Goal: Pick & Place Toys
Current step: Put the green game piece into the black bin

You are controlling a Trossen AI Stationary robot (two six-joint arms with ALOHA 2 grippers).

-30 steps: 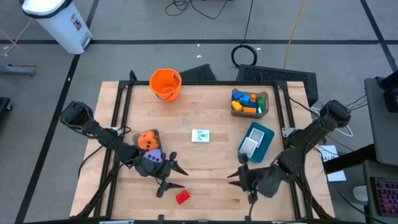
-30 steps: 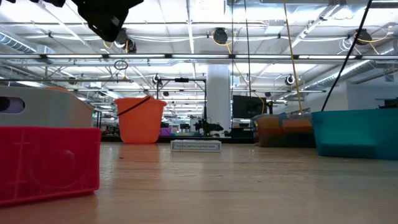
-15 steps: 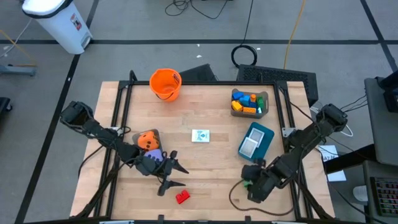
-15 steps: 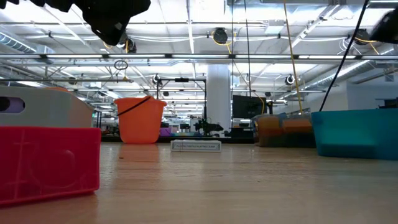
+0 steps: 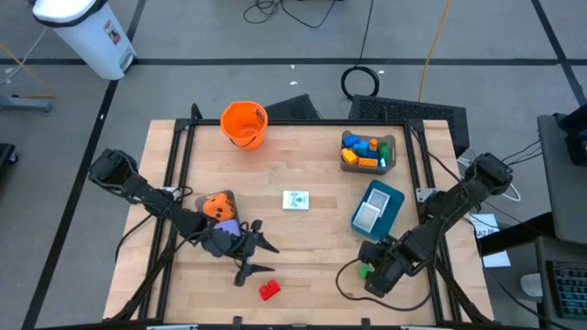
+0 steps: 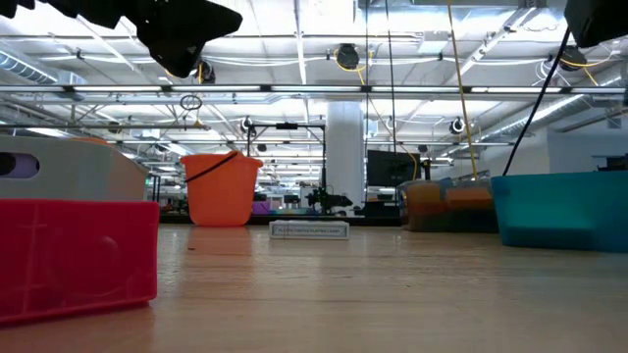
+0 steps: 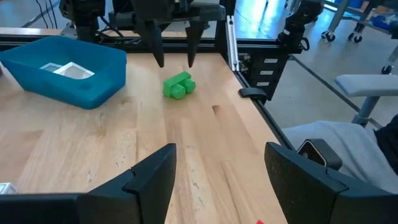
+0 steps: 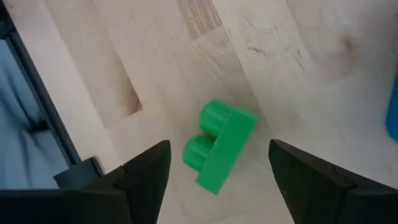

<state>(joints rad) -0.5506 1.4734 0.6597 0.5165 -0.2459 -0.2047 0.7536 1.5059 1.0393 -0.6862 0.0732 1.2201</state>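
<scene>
Right wrist view gives me the right gripper point(image 8: 214, 171) spread wide above a green block point(image 8: 219, 151) lying on the table point(image 8: 298, 68); my left gripper point(image 7: 217, 168), half-spread, holds nothing.

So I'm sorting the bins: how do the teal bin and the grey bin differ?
The teal bin holds white picture cards; the grey bin holds a pile of blue, orange and green blocks. The teal bin lies skewed beside the right arm; the grey bin sits near the table's far edge. Both are shallow, open-topped, and on the table's right half.
</scene>
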